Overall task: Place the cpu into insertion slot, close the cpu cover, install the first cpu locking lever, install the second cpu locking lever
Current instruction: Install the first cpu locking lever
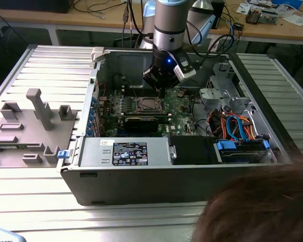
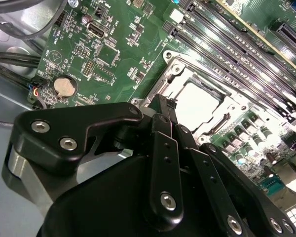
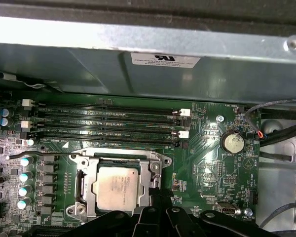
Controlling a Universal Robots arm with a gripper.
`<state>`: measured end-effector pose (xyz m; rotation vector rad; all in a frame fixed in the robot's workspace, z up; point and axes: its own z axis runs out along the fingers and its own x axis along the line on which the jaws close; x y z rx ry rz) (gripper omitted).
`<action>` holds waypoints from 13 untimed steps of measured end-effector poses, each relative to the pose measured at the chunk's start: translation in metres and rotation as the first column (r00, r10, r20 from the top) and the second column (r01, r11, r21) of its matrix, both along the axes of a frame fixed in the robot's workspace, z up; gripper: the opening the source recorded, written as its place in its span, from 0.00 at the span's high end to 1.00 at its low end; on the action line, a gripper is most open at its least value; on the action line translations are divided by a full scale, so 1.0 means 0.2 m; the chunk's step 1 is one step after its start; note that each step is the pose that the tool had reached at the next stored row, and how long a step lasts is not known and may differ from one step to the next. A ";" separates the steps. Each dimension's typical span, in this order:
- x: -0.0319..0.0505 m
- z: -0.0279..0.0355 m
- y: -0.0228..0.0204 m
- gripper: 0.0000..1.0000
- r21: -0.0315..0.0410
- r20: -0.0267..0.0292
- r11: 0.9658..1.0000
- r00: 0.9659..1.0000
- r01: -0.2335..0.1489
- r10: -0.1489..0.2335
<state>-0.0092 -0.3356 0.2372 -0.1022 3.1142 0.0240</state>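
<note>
Clearly the first wrist view shows the cpu (image 3: 117, 187) seated; gripper (image 2: 164, 101) fingers together beside it.

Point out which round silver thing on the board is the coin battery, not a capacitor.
The coin battery is the single flat disc in a black holder, on the far side of the memory slots from the capacitors, which are small upright cans in a row.

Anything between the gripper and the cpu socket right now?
Nothing visible. The gripper hangs right at the edge of the insertion slot; the cpu sits in it with the cpu cover down around it.
</note>
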 end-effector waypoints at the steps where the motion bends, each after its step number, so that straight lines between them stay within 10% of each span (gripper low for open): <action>1: -0.001 0.000 0.000 0.89 0.000 0.000 1.000 1.000 0.000 0.000; 13: -0.051 0.001 0.002 0.89 0.000 0.001 1.000 1.000 0.001 -0.001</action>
